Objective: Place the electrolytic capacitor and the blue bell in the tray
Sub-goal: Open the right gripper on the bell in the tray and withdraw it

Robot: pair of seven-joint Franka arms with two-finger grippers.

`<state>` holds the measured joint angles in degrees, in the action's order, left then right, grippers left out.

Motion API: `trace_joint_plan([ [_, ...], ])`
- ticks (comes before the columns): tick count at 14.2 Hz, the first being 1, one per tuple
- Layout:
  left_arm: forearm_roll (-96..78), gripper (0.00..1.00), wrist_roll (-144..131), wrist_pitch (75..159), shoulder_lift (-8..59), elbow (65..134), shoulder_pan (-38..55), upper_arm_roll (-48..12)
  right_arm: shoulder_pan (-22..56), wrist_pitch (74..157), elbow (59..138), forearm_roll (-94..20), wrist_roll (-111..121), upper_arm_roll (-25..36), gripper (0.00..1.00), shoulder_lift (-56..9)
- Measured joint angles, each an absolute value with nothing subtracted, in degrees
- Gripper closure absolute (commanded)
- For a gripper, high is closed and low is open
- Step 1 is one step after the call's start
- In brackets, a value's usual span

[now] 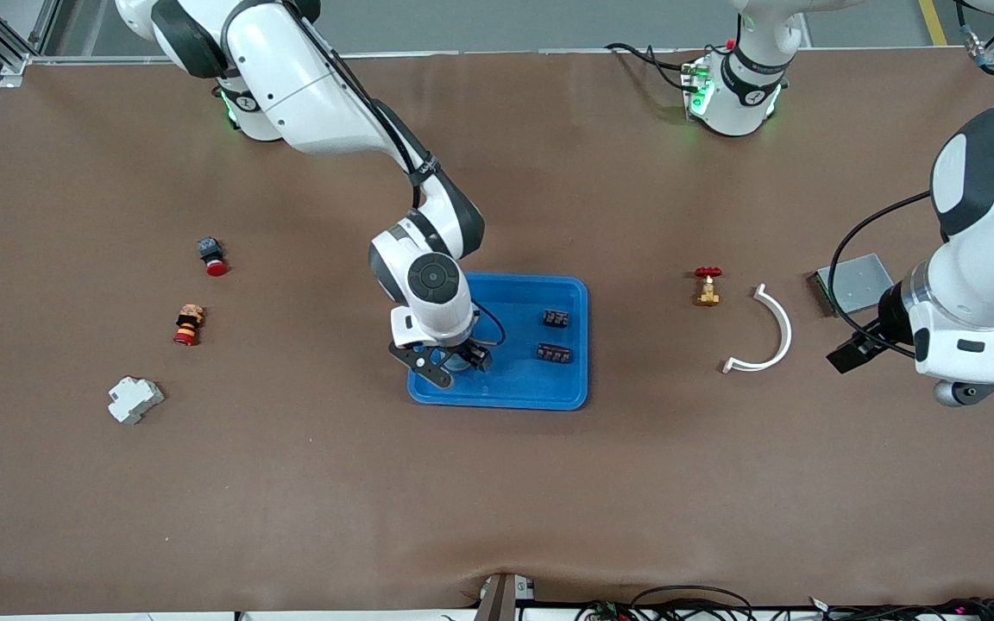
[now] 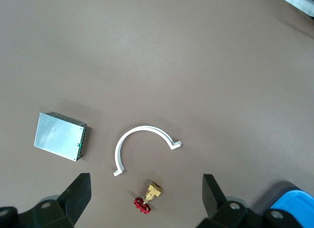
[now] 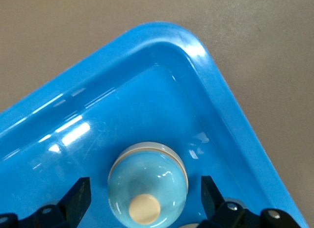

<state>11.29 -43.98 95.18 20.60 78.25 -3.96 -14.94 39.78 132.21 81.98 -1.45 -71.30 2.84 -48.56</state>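
Note:
The blue bell [image 3: 147, 181], a pale blue dome with a cream button on top, rests on the floor of the bright-blue tray [image 3: 235, 125] near a corner. My right gripper [image 3: 146, 198] is open and straddles the bell, with a gap showing on each side. In the front view this gripper [image 1: 454, 362] is low over the tray [image 1: 566, 397], at the corner toward the right arm's end. My left gripper [image 2: 146, 201] is open and empty, high over the table near the left arm's end. I cannot pick out the electrolytic capacitor.
Two dark small blocks [image 1: 555, 335] lie in the tray. A brass valve with a red wheel [image 1: 707, 286], a white curved clip [image 1: 764, 332] and a grey metal box [image 1: 855, 283] lie toward the left arm's end. Two red-tipped parts [image 1: 212, 256] [image 1: 189, 324] and a white block [image 1: 135, 399] lie toward the right arm's end.

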Motion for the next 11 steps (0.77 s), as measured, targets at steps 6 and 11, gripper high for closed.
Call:
trace_joint_plan([
  [6, 11.28, 0.0, -39.69, 95.17, 18.74, 78.26, -4.24, -14.95, 39.76, 126.38, 78.28, -1.05, -68.81, 3.31, 0.0, -48.56],
  [11, 11.28, 0.0, -39.4, 94.81, 16.3, 78.25, -4.29, -14.96, 37.84, 118.36, 74.05, -1.05, -59.97, 4.1, 0.0, -48.03],
])
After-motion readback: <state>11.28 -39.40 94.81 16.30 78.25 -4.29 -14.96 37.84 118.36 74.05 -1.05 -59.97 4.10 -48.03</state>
